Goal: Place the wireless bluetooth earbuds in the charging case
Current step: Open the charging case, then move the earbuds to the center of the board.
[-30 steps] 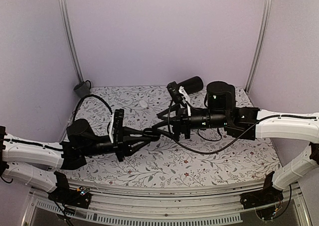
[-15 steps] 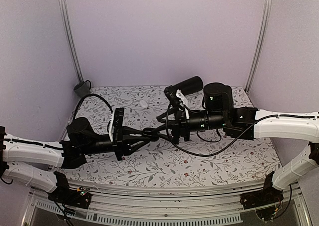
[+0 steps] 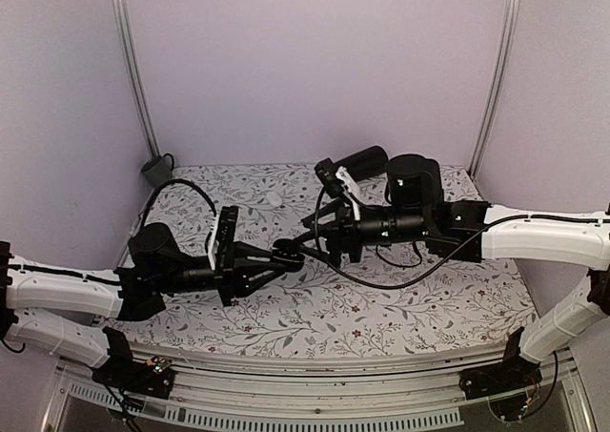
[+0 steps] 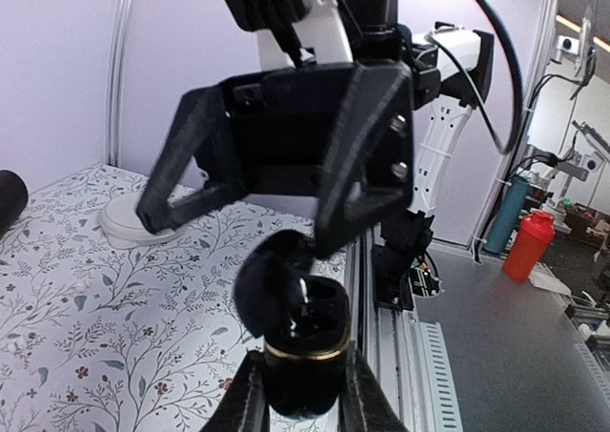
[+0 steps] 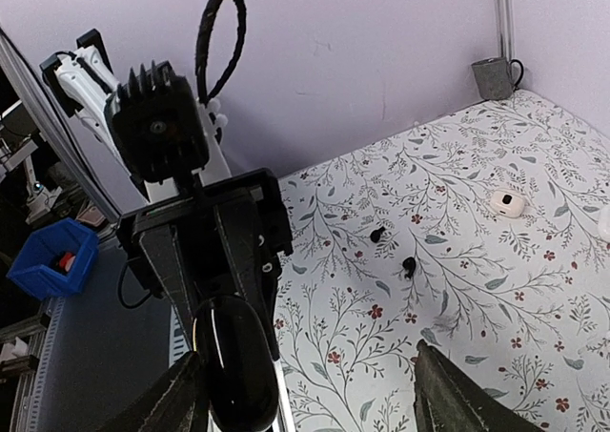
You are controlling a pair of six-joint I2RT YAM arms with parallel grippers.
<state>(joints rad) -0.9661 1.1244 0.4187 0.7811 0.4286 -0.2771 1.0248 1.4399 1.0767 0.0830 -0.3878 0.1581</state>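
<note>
Case open, buds unpicked.
Left gripper [image 4: 303,394] clamped on glossy black charging case [image 4: 303,351]; right gripper [image 5: 315,403] jaws apart, empty; next it probably fetches tiny black earbuds [image 5: 409,265] from table [image 5: 496,337].

Charging case [image 4: 303,341]: held over the table [image 3: 429,298] in the left gripper [image 3: 282,257], with the right gripper [image 3: 307,241] just to its right.
Earbuds [image 5: 409,265]: laid on the table, apparently behind the case.
Cup [image 3: 155,170]: set at the back left corner.

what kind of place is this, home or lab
Probably a robotics lab cell: two white-and-black robot arms bolted at a floral-covered table, plain lilac enclosure walls, and a blue plastic parts bin beyond.
</note>
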